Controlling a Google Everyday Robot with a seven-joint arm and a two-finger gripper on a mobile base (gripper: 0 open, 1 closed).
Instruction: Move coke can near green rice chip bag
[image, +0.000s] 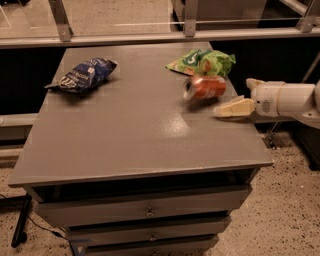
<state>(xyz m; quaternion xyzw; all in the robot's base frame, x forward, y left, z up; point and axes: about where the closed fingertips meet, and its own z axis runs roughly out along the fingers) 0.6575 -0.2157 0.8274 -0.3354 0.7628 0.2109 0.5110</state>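
Observation:
The coke can lies on its side on the grey table, silver top to the left, just in front of the green rice chip bag. No gap shows between can and bag. My gripper comes in from the right edge, just right of the can and apart from it. Its cream fingers are spread and hold nothing.
A dark blue chip bag lies at the table's back left. A metal rail and glass panels run behind the table. Drawers are below the top. The table's right edge lies under my arm.

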